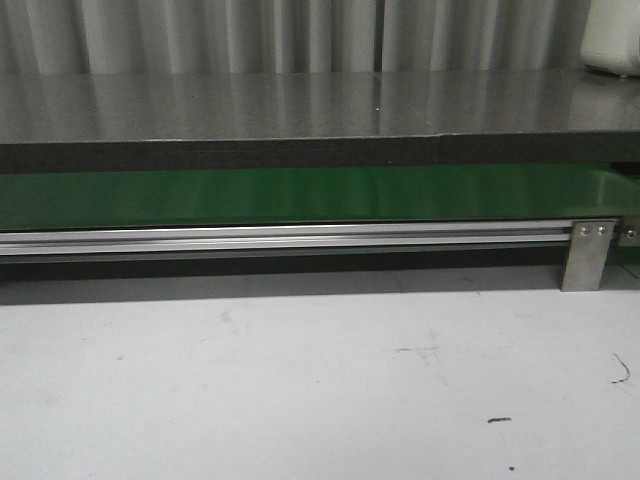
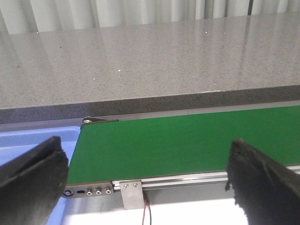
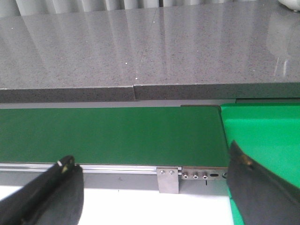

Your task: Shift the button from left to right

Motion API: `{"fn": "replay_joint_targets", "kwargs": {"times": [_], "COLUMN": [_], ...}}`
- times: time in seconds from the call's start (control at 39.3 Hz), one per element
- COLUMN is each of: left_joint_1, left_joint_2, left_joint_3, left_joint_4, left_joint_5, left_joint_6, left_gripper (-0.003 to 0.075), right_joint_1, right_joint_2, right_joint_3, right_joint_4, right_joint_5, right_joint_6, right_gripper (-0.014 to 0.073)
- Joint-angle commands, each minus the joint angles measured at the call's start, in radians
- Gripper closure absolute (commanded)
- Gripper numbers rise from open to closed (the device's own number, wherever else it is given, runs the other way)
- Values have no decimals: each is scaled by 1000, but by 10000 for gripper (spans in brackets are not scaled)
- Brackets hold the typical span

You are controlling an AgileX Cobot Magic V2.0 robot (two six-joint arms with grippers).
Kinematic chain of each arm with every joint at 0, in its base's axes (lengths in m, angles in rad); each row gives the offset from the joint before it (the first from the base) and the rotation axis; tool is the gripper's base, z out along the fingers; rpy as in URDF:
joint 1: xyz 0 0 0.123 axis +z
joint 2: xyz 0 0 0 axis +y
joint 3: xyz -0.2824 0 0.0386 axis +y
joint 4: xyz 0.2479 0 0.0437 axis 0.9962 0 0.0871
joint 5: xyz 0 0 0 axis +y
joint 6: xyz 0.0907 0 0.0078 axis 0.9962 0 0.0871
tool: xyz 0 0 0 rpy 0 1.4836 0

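The button is out of view in all three views. A green belt (image 1: 300, 197) runs across the front view on an aluminium rail (image 1: 280, 238); it lies bare in the left wrist view (image 2: 187, 140) and the right wrist view (image 3: 112, 133). My left gripper (image 2: 150, 183) is open, its black fingers (image 2: 33, 183) wide apart with nothing between them, hovering in front of the belt's left end. My right gripper (image 3: 154, 187) is open and empty too, in front of the belt's right end. Neither gripper shows in the front view.
A grey speckled counter (image 1: 300, 105) lies behind the belt. A blue bin (image 2: 28, 140) sits at the belt's left end and a bright green bin (image 3: 267, 136) at its right end. A metal bracket (image 1: 587, 255) holds the rail above the white tabletop (image 1: 300, 380).
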Motion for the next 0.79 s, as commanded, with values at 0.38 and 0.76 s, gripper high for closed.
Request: {"fn": "replay_joint_targets", "kwargs": {"times": [0.38, 0.76], "left_joint_1": [1, 70], "left_joint_2": [210, 746], "left_joint_3": [-151, -518], "left_joint_4": [-37, -37], "left_joint_5": [-84, 117], "left_joint_6": [2, 1], "left_gripper": [145, 145], "right_joint_1": [-7, -7], "right_joint_2": [8, 8], "right_joint_3": [-37, -37], "right_joint_4": [8, 8], "right_joint_5": [-83, -82], "right_joint_6": [-4, -4], "right_gripper": [-52, -52]}}
